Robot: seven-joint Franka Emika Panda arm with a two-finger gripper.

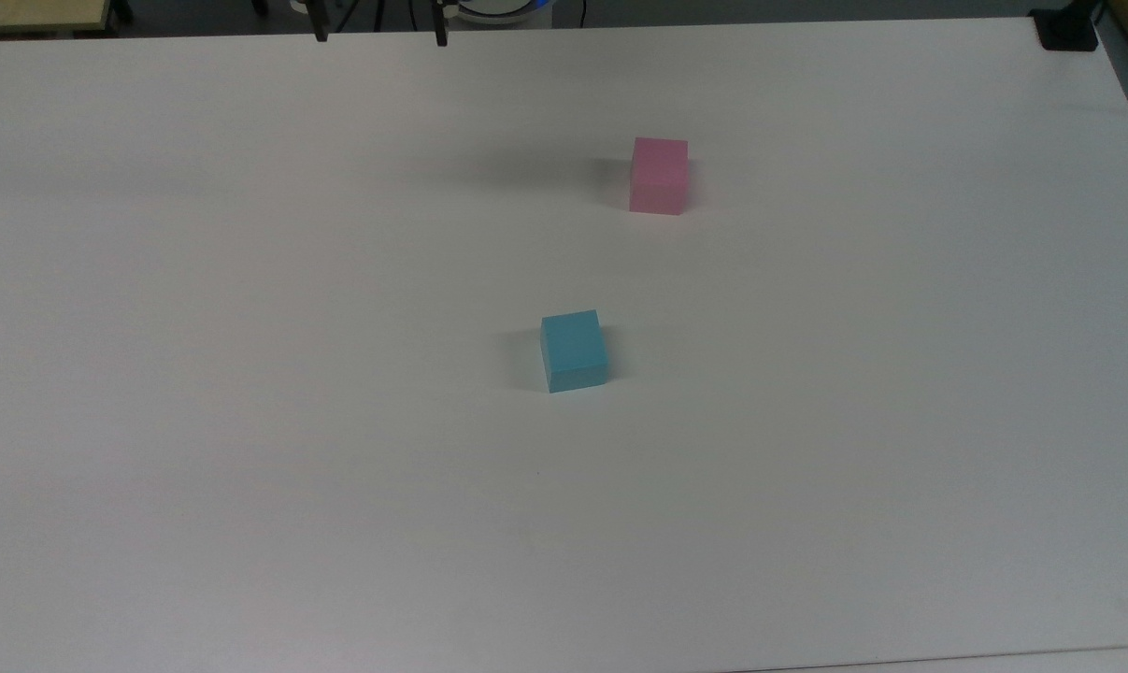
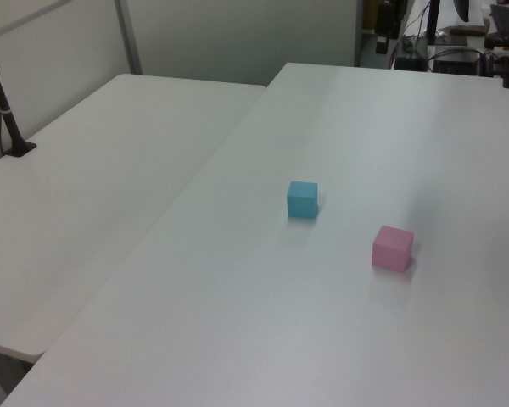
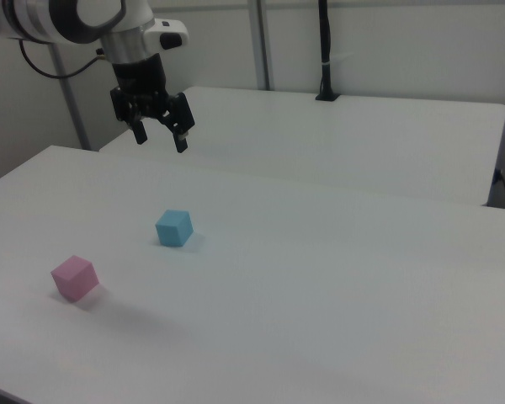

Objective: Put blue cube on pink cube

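Jaws wide apart, empty, above table (image 3: 337, 278)

White arm (image 3: 55, 15) with grey joints, black two-fingered tool (image 3: 160, 139)

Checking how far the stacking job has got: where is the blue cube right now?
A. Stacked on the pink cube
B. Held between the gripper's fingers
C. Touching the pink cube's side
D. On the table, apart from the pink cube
D: the blue cube sits on the table, clear of the pink cube, while the open gripper hangs empty above.
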